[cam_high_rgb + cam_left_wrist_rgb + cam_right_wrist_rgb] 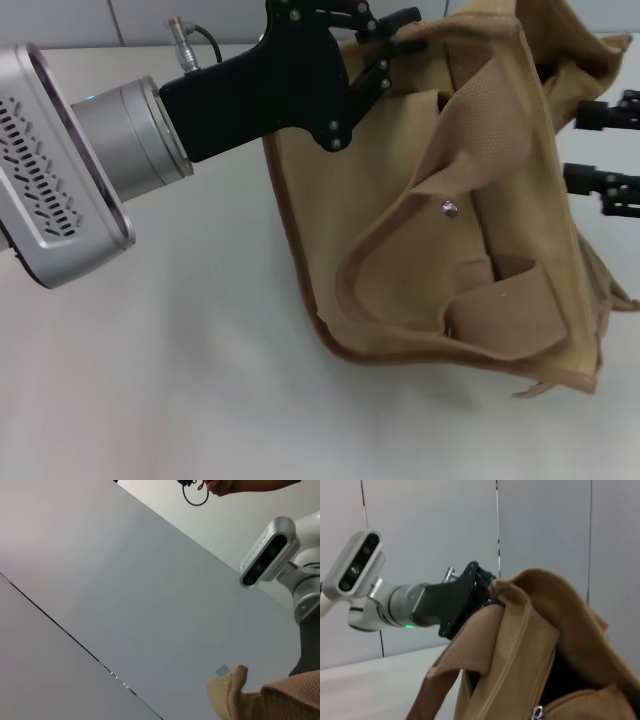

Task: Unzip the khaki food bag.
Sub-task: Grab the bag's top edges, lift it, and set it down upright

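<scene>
The left end effector (395, 45) is pinched tight on the top corner of the khaki food bag (460, 230), which stands tilted on the white desk (180, 380), its metal snap (449, 209) facing us. The right end effector (610, 150) sits at the bag's far side, fingers spread (nothing between them that I can see). Only the right wrist view shows the zipper pull (536, 713) and the dark gap in the bag's mouth.

L arm reaches across from left, wrist level; left hand (385, 50) clamped shut on bag's top edge. Right hand (610, 150) at right edge, fingers apart, pointing inward.
</scene>
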Tool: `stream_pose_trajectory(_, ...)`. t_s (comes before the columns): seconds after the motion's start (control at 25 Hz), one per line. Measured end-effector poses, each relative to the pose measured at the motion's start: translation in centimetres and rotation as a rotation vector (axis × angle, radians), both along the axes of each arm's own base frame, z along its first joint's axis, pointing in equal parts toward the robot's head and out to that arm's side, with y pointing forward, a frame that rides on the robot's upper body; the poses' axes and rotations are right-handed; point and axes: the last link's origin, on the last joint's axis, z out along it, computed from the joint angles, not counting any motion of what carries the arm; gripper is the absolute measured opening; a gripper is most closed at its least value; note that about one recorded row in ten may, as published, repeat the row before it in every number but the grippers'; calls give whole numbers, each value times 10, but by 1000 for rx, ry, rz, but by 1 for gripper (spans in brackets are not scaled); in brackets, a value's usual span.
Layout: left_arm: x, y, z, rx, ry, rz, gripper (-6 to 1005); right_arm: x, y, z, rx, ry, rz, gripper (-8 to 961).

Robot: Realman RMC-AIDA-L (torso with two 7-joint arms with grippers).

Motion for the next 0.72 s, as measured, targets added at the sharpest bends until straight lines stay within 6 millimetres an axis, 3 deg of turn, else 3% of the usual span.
stream_pose_trajectory(0.44,-1,1,1,3,-4,4,121,-15,18,-26,-57,-78,11,666)
stream_pose_trajectory(0.64,-1,1,0,3,-4,2,122,-20,20,-29,-61,-101,31,663)
stream_pose_trajectory(0.72,0,0,0,2,-4,1,122,-20,20,-30,-61,-104,33,550)
